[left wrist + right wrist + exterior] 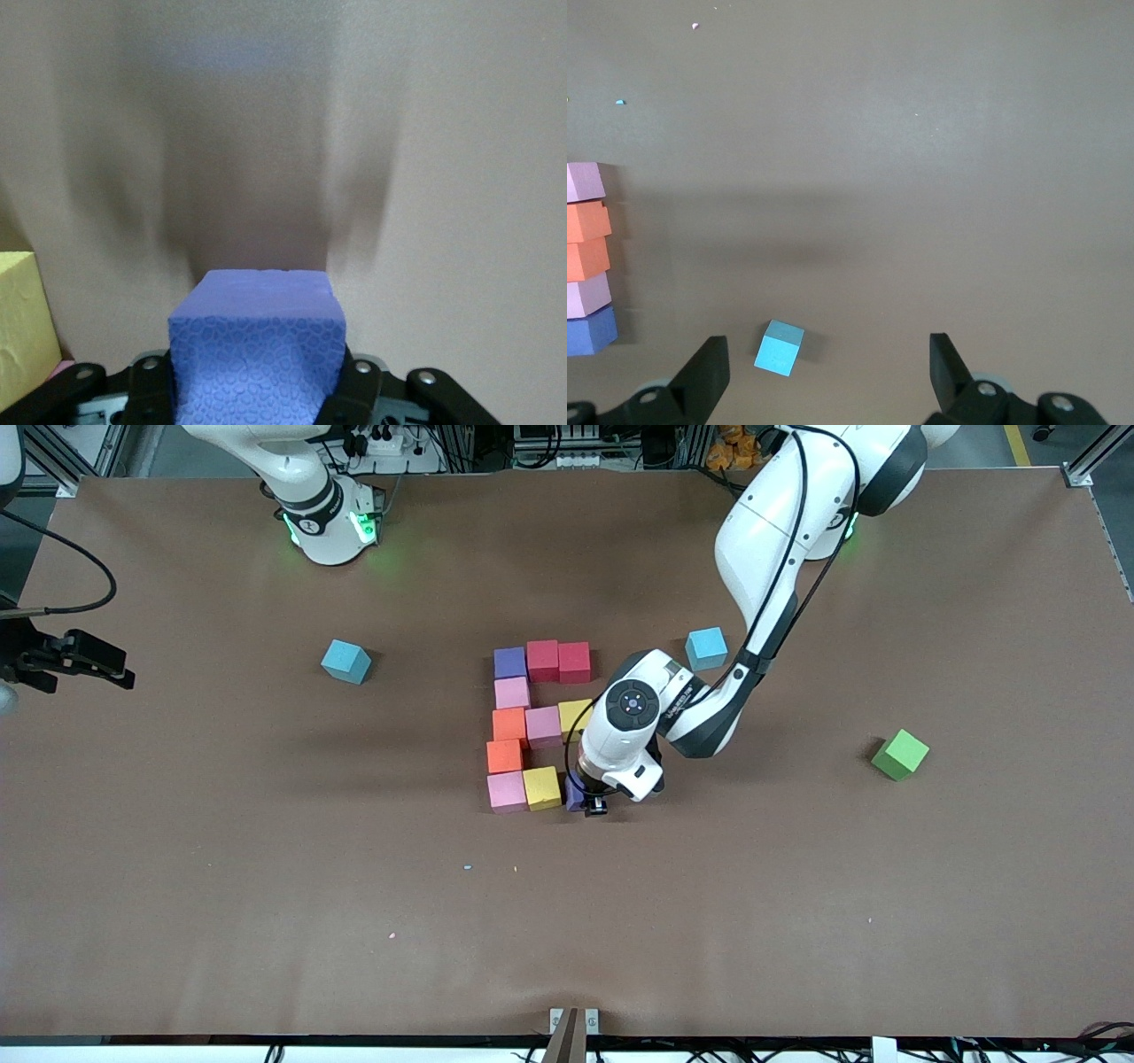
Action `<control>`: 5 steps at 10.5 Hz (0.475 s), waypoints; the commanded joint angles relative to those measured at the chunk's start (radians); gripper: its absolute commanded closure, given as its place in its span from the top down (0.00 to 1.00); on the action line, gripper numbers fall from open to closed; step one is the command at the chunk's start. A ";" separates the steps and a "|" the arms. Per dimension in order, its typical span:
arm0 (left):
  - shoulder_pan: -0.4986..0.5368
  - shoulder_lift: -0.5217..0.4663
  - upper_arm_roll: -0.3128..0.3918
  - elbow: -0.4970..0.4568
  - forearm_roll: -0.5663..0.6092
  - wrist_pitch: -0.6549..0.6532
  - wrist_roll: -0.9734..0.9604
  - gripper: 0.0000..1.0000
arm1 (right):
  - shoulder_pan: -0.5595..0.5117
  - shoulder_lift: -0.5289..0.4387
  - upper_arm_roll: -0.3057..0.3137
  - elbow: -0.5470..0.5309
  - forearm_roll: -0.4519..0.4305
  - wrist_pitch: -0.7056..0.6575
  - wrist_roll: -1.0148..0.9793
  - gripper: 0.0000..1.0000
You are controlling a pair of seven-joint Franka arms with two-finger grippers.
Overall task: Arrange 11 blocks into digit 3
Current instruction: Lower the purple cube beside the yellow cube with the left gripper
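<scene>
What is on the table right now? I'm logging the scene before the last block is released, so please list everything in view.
purple blocks: two; one at the row nearest the arms' bases, one in the left gripper beside a yellow block
red blocks: two, beside that first purple
pink blocks: three, in the figure
orange blocks: two, stacked in the column
yellow blocks: two
light-blue cubes: two, apart from the figure
green cube: one, toward the left arm's end
left gripper: shut on purple block
right gripper: open, waiting
</scene>
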 commanded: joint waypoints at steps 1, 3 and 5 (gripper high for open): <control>-0.026 0.035 0.015 0.037 -0.004 -0.012 -0.023 0.04 | -0.016 0.001 0.008 0.003 0.011 -0.005 -0.015 1.00; -0.027 0.040 0.015 0.035 -0.003 -0.012 -0.021 0.04 | -0.017 0.001 0.008 0.003 0.011 -0.002 -0.017 1.00; -0.033 0.041 0.015 0.033 -0.001 -0.012 -0.017 0.05 | -0.016 0.001 0.008 0.005 0.011 -0.004 -0.017 1.00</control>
